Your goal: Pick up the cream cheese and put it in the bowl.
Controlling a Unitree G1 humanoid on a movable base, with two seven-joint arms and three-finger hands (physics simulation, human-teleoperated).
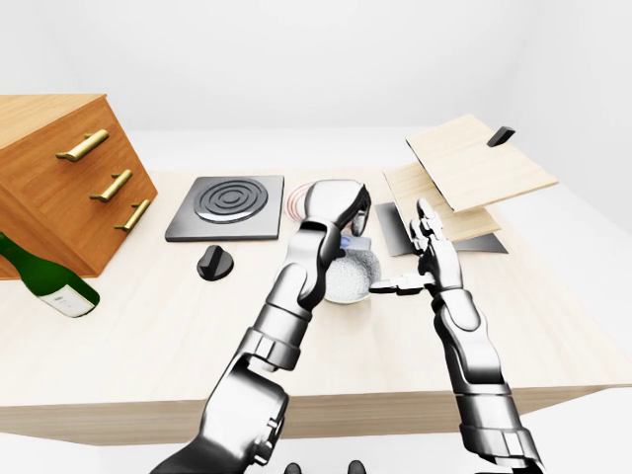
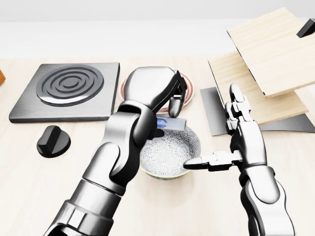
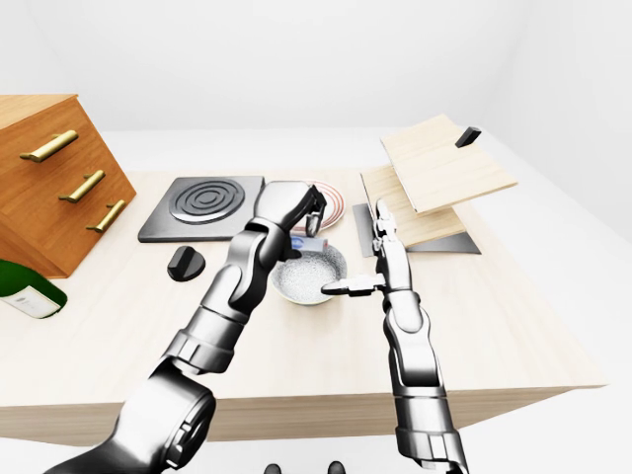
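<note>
While my left hand (image 2: 162,96) is clamped on the cream cheese (image 2: 172,123) above the bowl's (image 2: 189,145) twelve o'clock rim, right hand (image 2: 236,142) spread open at three o'clock, I judge the placing step underway: lower, then release.

Random stuff sitting on the tabletop (image 1: 148,326)

Stove plate (image 1: 229,205), black knob (image 1: 214,263), wine bottle (image 1: 49,279) standing upright, wooden drawer cabinet (image 1: 61,176), striped plate (image 2: 187,84), stacked boards (image 1: 474,173).

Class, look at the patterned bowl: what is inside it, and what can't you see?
The bowl shows only its patterned inside; nothing lies on the visible part. The left hand holds the cream cheese above its upper rim. The left arm covers the bowl's left part, so that side cannot be checked.
</note>
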